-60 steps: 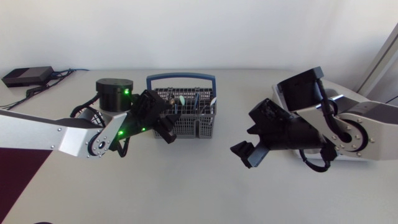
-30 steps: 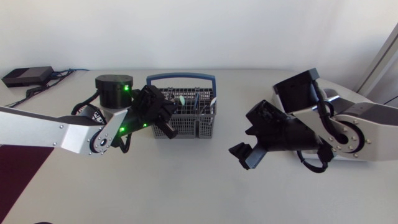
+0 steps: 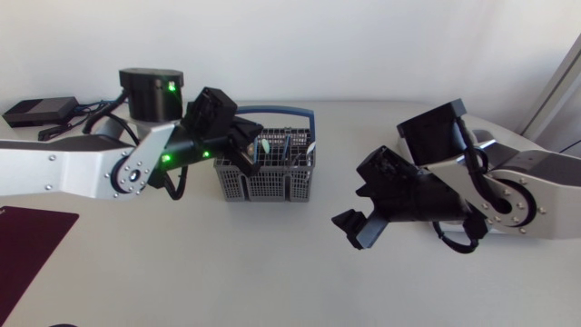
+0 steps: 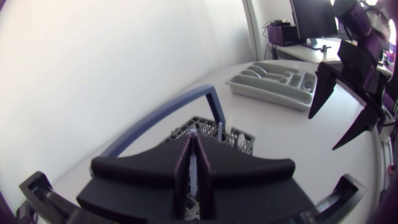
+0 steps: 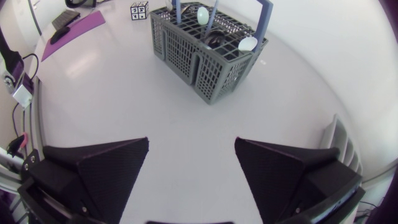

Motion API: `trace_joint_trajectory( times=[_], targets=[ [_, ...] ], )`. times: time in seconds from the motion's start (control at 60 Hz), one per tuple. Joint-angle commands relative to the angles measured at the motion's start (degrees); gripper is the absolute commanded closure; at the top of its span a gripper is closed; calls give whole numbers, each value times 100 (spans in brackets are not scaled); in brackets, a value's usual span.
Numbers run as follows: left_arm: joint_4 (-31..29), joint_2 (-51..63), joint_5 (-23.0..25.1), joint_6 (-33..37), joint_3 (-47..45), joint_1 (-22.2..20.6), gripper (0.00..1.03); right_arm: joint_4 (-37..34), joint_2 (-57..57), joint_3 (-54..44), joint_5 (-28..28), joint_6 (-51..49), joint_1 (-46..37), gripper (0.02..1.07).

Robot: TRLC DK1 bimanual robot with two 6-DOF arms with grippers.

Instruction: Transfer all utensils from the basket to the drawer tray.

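The grey wire basket [image 3: 272,177] with a blue handle [image 4: 163,123] stands at the table's middle back, with several utensils upright in it. Among them are a pale green spoon [image 5: 203,12] and a white one [image 5: 247,43]. My left gripper [image 3: 243,153] hangs over the basket's left part, shut on a thin pale utensil handle [image 4: 194,155] that stands up between its fingers. My right gripper [image 3: 357,227] is open and empty, low over the bare table to the right of the basket [image 5: 208,53]. The grey drawer tray [image 4: 273,84] lies far right, mostly hidden under my right arm in the head view.
A dark purple mat [image 3: 27,238] lies at the front left. A black box [image 3: 36,111] with cables sits at the back left corner. A small cube [image 5: 138,10] stands to the left of the basket.
My left gripper has closed on the utensil handle and risen from the basket's front left to above it. The right arm has barely moved.
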Motion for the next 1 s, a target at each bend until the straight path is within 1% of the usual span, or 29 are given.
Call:
trace_joint_trajectory(
  times=[0.0,0.15,0.217,0.367,0.5,0.6,0.65,0.7,0.883,0.983],
  targets=[
    [-179,-434,23,-111,413,76,100,-69,-165,-27,47,-85,58,7],
    [-874,-944,41,-365,765,84,99,-175,-411,34,91,-67,58,7],
    [-1295,-1111,85,-497,932,76,100,-271,-535,104,91,-41,58,7],
    [-2095,-1305,410,-1156,1275,76,100,-447,-737,280,74,12,76,7],
    [-2640,-1357,902,-1710,1468,76,100,-535,-860,438,21,100,111,7],
    [-2904,-1331,1262,-2185,1547,76,100,-640,-904,597,-155,161,128,8],
    [-3053,-1252,1491,-2413,1609,67,100,-667,-904,702,-313,214,128,12],
    [-3159,-1164,1719,-2572,1635,40,100,-728,-877,816,-463,284,128,13],
    [-3414,-804,2387,-2905,1846,14,100,-930,-561,1291,-1069,495,146,13],
    [-3458,-637,2546,-3046,1916,-21,100,-1001,-350,1502,-1350,531,155,13]
  ],
)
